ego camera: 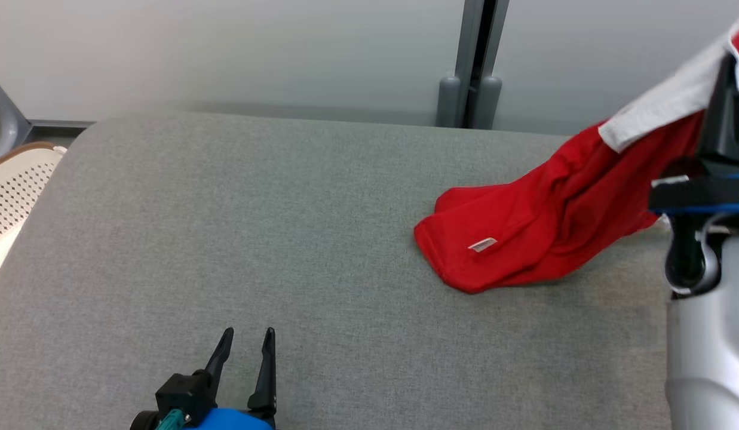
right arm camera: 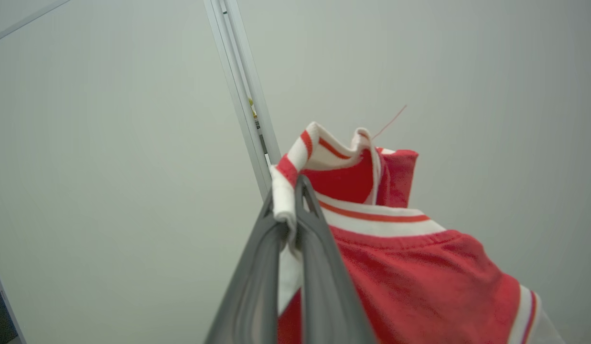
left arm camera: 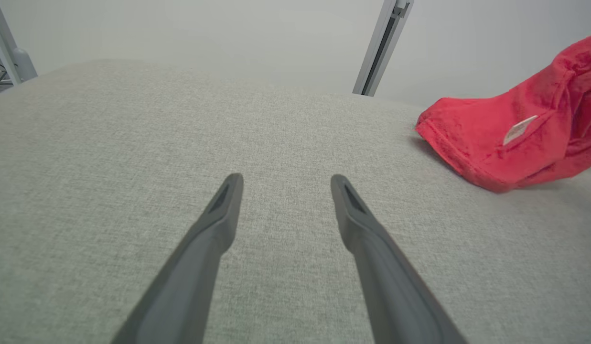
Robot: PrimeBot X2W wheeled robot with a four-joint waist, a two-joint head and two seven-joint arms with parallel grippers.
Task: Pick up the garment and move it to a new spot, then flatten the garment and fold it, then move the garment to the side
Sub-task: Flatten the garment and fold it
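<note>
Right tool (right arm camera: 295,191) clenched on the white-and-red trim of the red garment (ego camera: 524,233), holding that end up in the air; the other end lies on the grey table (ego camera: 226,227), right side. Left tool (ego camera: 247,337) spread wide, empty, well apart from it

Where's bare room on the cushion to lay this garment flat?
Bare: the grey cushion from its left edge across to the garment, ahead of the open left claw. Crowded: far right, where the right claw holds the garment's collar up.
</note>
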